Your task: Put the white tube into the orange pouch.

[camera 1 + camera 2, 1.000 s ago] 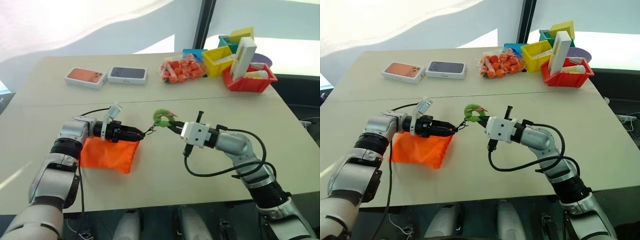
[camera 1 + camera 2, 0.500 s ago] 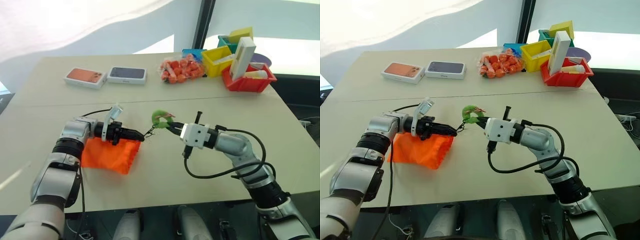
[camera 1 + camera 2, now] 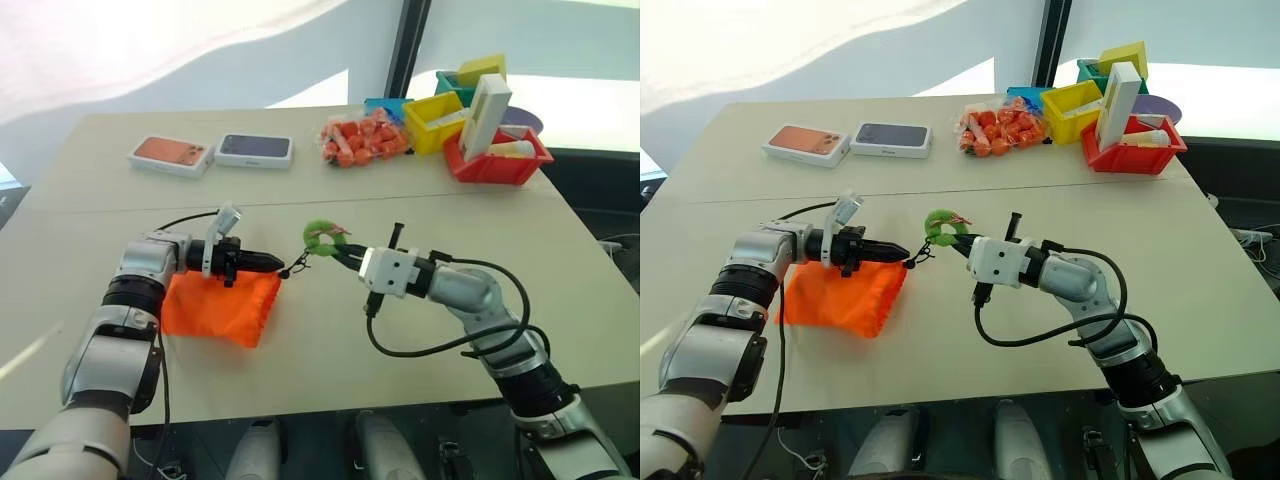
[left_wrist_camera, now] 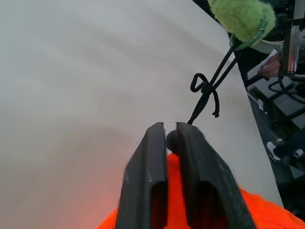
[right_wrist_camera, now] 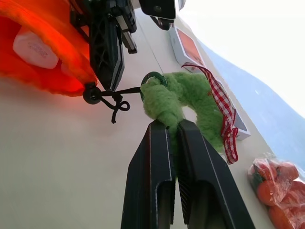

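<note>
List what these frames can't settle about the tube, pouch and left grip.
- White tube: a pale shape shows inside the orange pouch's open mouth in the right wrist view; identity unconfirmed.
- Left gripper: its fingers hide what they pinch at the pouch mouth.
- Pouch mouth: hidden by that gripper in head views.

Orange pouch (image 3: 218, 308) gaping open at the mouth.

Left claw (image 3: 272, 264) and right claw (image 3: 345, 256) point inward, both nearly closed.
</note>
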### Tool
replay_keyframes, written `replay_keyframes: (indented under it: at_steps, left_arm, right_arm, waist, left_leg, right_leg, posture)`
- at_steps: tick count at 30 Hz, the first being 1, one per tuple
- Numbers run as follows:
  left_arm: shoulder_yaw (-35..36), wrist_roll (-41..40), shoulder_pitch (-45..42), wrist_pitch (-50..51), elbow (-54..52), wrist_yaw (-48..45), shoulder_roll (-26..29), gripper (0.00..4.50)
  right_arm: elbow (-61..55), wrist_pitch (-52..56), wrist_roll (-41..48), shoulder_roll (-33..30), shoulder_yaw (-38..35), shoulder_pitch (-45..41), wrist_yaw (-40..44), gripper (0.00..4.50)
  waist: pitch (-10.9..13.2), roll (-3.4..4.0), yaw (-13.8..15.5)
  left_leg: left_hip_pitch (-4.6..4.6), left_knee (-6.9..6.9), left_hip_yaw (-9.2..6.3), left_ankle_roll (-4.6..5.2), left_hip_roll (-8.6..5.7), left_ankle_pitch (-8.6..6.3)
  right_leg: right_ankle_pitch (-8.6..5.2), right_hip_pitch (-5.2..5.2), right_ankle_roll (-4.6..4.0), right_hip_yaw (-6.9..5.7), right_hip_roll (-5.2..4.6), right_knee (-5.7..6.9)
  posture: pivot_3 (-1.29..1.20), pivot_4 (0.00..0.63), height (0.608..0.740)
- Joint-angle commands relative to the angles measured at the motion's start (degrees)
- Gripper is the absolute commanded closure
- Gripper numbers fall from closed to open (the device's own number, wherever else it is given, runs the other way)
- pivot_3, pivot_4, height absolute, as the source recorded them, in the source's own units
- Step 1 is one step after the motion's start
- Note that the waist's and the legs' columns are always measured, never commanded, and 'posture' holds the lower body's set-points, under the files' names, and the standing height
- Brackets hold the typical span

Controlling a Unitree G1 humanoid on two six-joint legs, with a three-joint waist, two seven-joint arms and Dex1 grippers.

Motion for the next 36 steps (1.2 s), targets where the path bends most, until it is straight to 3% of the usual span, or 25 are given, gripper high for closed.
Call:
replay_keyframes:
  at_steps: [1, 21, 24, 27, 36]
  left_arm:
    - [1.8, -0.3, -0.9, -0.6, -0.4, 0.2, 0.3, 2.23]
    - [-0.8, 1.6, -2.4, -1.4, 1.0, -3.9, -1.2, 2.23]
    - [-0.9, 1.2, -2.4, -1.0, 0.9, -3.9, -1.1, 3.04]
    - [-0.9, 1.2, -2.3, -1.0, 1.0, -3.9, -0.9, 4.32]
    - [0.9, 1.8, -1.2, -3.6, -0.1, -1.6, -0.6, 4.32]
  right_arm:
    - [-1.6, -0.5, 1.9, 0.5, -2.0, -1.5, -0.3, 4.5]
    - [-3.7, 0.1, 3.6, -0.2, -1.9, -1.6, 0.1, 4.5]
    - [-3.6, -0.1, 3.4, -0.3, -1.8, -1.5, 0.2, 4.5]
    - [-3.5, -0.2, 3.3, -0.3, -1.8, -1.4, 0.3, 4.5]
    - [-2.3, 0.9, 2.1, -0.1, -2.1, -1.6, -0.9, 4.5]
  waist:
    - [0.0, 0.0, 0.0]
    - [0.0, 0.0, 0.0]
    - [0.0, 0.0, 0.0]
    - [0.0, 0.0, 0.0]
    - [0.0, 0.0, 0.0]
  left_leg:
    - [0.0, 0.0, 0.0, 0.0, 0.0, 0.0]
    - [0.01, 0.02, 0.0, 0.0, -0.01, 0.0]
    - [0.01, 0.01, -0.01, 0.0, -0.01, 0.0]
    - [0.01, 0.02, 0.0, 0.0, -0.01, 0.0]
    - [0.02, 0.02, -0.01, 0.0, -0.01, 0.0]
  right_leg:
    - [0.0, 0.0, 0.0, 0.0, 0.0, 0.0]
    - [0.0, 0.0, 0.0, 0.0, 0.0, 0.06]
    - [0.0, 0.0, 0.01, 0.0, 0.0, 0.07]
    - [0.0, 0.0, 0.01, 0.0, 0.0, 0.07]
    - [0.0, 0.0, 0.01, 0.0, 0.0, 0.08]
  posture:
    - [0.0, 0.15, 0.74]
    - [0.0, 0.15, 0.74]
    - [0.0, 0.15, 0.74]
    - [0.0, 0.15, 0.74]
    - [0.0, 0.15, 0.74]
